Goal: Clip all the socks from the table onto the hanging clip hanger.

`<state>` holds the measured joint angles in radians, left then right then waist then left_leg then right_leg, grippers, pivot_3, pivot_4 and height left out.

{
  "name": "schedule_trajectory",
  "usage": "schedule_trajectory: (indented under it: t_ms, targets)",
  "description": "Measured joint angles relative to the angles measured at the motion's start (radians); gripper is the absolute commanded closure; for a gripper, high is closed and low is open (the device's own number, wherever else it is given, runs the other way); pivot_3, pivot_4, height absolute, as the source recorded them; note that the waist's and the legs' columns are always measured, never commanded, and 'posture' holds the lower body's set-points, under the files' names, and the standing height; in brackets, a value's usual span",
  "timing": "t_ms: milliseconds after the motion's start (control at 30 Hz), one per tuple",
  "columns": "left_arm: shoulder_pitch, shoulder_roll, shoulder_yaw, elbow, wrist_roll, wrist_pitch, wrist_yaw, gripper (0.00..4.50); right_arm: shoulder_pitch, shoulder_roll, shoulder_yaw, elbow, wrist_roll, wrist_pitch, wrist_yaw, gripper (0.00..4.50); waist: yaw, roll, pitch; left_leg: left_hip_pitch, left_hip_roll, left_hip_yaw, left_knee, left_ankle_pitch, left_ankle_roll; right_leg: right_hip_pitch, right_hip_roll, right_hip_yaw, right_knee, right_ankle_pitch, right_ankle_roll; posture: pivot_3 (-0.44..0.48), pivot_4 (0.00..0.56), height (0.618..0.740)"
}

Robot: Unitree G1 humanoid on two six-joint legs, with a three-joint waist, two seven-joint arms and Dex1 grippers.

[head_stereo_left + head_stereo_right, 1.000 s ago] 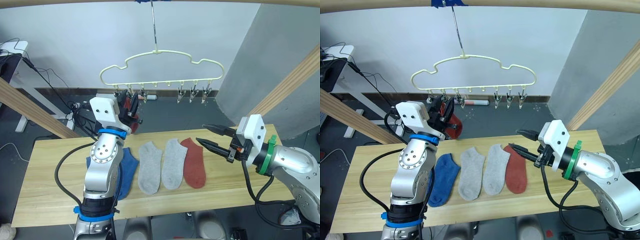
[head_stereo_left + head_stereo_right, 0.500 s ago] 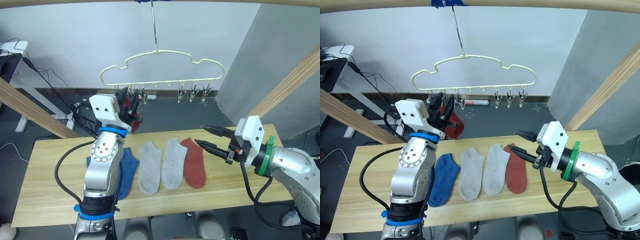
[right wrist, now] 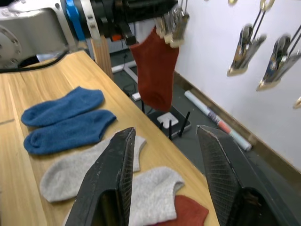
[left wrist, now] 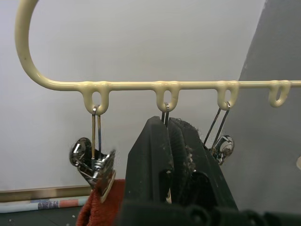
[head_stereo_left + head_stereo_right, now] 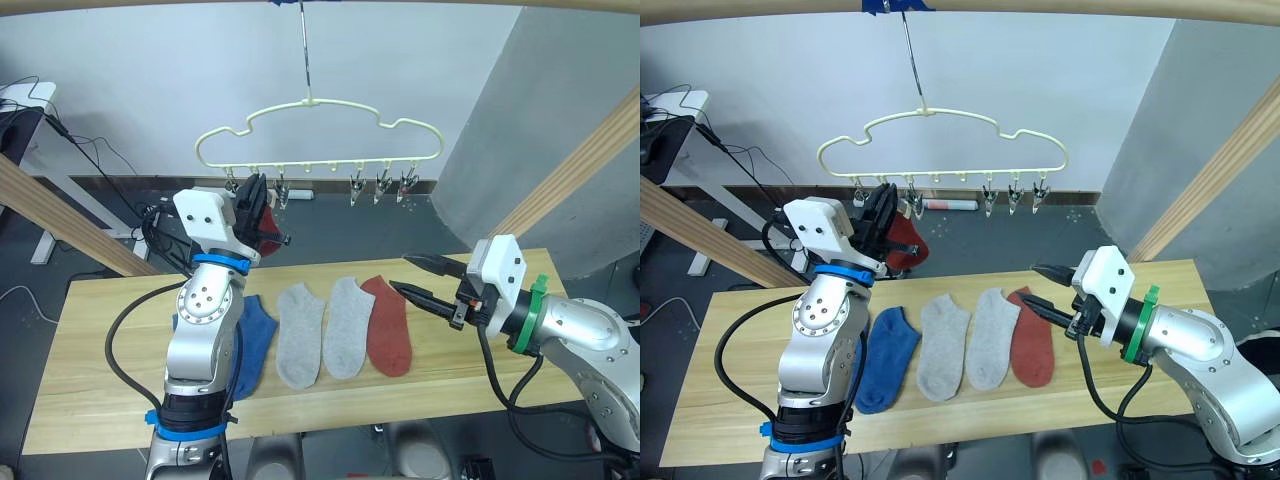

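- Left gripper (image 5: 262, 203), centre-left of frame, pressed together at the clip hanger (image 5: 320, 130), beside hanging red sock (image 3: 154, 77).
- Right gripper (image 5: 418, 278) partly open, empty, above red sock (image 5: 388, 325) on the table (image 5: 90, 360).

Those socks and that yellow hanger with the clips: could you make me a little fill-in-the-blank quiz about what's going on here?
1. The sock hanging from the clip hanger is brick ___.
2. The number of socks lying on the table is ___.
3. The right gripper, held above the table, has its fingers ___.
4. The two socks at the table's left end are ___.

Missing words: red; five; open; blue
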<state>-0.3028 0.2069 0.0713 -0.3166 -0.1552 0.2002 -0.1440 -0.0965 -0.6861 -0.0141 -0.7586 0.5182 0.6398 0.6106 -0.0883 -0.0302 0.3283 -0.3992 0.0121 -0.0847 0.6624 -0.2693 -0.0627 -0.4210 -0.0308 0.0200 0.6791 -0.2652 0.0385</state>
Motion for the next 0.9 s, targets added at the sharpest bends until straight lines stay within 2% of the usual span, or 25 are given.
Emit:
schedule_trajectory:
  t_ms: [100, 133, 200, 333, 500, 633, 900]
  targets:
    - [0.004, 0.026, 0.005, -0.017, -0.002, 0.017, -0.020, 4.50, 0.050, 0.001, 0.098, 0.008, -0.100, 0.022, -0.064, 0.80, 0.000, 0.000, 0.000, 0.000, 0.000, 0.000, 0.000, 0.000, 0.000, 0.000, 0.000, 0.000, 0.000, 0.000, 0.000, -0.185, 0.325, 0.740]
    - [0.007, 0.033, 0.006, -0.026, -0.002, 0.023, -0.024, 4.50, 0.065, 0.024, 0.142, 0.013, -0.150, 0.042, -0.115, 0.33, -0.001, 0.000, 0.000, 0.000, 0.000, 0.000, 0.000, 0.000, 0.000, 0.000, 0.000, 0.000, 0.000, 0.000, 0.000, -0.174, 0.330, 0.740]
    - [0.008, 0.035, 0.007, -0.035, -0.004, 0.034, -0.025, 4.50, 0.080, 0.065, 0.205, 0.025, -0.216, 0.078, -0.191, 0.05, 0.000, 0.000, 0.000, 0.000, 0.000, 0.000, 0.000, 0.000, 0.000, 0.000, 0.000, 0.000, 0.000, 0.000, 0.000, -0.174, 0.330, 0.740]
    - [0.008, 0.044, 0.007, -0.053, -0.005, 0.065, -0.039, 4.50, 0.113, 0.154, 0.371, 0.119, -0.406, 0.088, -0.352, 0.05, 0.001, 0.000, 0.000, 0.000, 0.000, 0.000, 0.000, 0.000, 0.000, -0.001, 0.000, 0.000, 0.000, -0.003, 0.004, -0.162, 0.343, 0.740]
    - [0.008, 0.044, 0.009, -0.077, -0.005, 0.098, -0.043, 4.50, 0.111, 0.284, 0.455, 0.269, -0.538, 0.045, -0.455, 0.05, 0.001, 0.000, 0.001, 0.001, 0.001, 0.000, -0.001, 0.000, 0.000, -0.001, 0.000, 0.001, 0.000, -0.003, 0.005, -0.158, 0.350, 0.740]
    - [0.008, 0.042, 0.008, -0.078, -0.005, 0.107, -0.043, 4.50, 0.081, 0.415, 0.446, 0.426, -0.580, 0.046, -0.518, 0.05, 0.002, 0.000, 0.001, 0.000, 0.001, 0.000, -0.001, 0.000, 0.000, -0.001, 0.000, 0.000, 0.000, -0.003, 0.004, -0.152, 0.350, 0.740]
    - [0.007, 0.043, 0.008, -0.078, -0.006, 0.118, -0.045, 4.50, 0.081, 0.532, 0.389, 0.504, -0.579, 0.049, -0.547, 0.05, 0.001, 0.000, 0.001, 0.000, 0.001, 0.000, -0.001, 0.000, 0.000, -0.001, 0.000, 0.000, 0.000, 0.000, 0.001, -0.144, 0.350, 0.740]
